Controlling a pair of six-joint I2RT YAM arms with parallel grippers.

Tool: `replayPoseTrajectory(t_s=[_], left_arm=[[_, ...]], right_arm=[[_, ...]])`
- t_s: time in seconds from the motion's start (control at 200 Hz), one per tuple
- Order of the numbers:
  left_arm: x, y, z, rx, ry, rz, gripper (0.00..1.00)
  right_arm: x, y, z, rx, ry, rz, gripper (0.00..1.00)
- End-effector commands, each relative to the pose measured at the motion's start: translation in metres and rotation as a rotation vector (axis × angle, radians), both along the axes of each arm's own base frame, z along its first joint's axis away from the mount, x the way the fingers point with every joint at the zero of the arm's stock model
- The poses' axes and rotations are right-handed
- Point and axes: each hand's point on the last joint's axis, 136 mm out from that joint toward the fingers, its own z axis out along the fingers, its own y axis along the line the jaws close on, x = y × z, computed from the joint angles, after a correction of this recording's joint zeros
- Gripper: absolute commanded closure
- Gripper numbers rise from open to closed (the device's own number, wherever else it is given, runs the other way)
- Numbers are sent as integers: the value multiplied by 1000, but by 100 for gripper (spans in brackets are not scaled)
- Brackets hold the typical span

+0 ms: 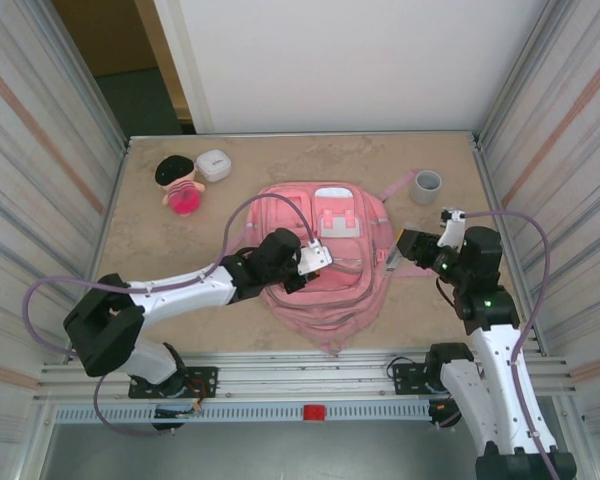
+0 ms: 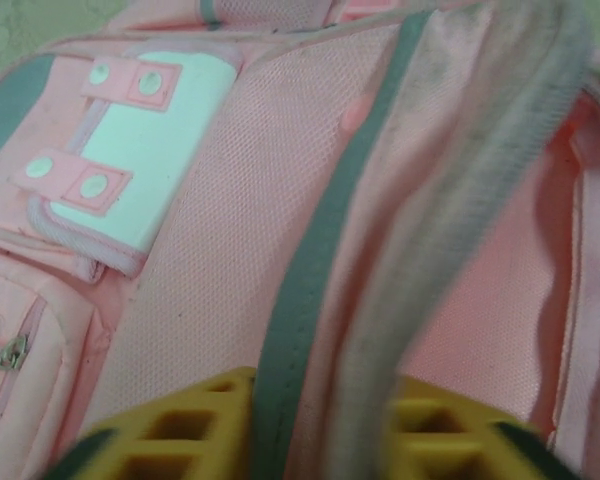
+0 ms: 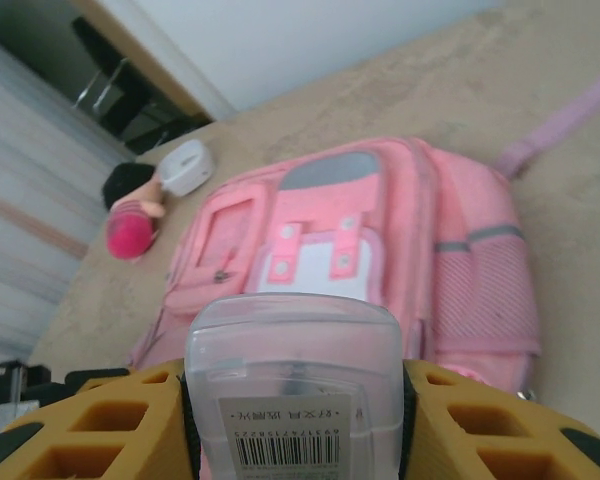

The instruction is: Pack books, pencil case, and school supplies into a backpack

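Beige desk: left tool pinching backpack edge, likely to open it; right tool clutching case for loading.

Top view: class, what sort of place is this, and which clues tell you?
Probably a robot test cell, not a classroom: a left arm and a right arm bolted to a rail at the near edge of the table, with striped curtains at its sides.

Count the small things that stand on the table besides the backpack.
3: a doll at the far left, a white box beside it, a grey cup at the far right. More may be hidden under the backpack.
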Motion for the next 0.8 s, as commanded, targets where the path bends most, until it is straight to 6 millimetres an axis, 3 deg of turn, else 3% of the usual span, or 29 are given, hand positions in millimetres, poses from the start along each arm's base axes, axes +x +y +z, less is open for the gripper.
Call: replayPoseTrajectory(t_s=[0.0,0.1,0.266,0.451,0.581,0.792], left_arm=[[6,-3,46,-161,-13,13,87],[5,-1,63,-280,72,-8,92],[10,0,75,-380,175,-39,95],[10,-7,80,-437,267,-89,95],[6,-12,83,-453,297,-130,95],[4,-15,79,-440,322,-145,95]], right_arm=[[-6,28,32,-102,-249,159,73],[-16,55,41,-181,-376,293,72],[-54,105,51,-321,-637,597,70],[-86,137,25,-581,-878,837,70],[-87,154,9,-715,-965,896,70],[-76,173,10,-776,-1034,934,68]])
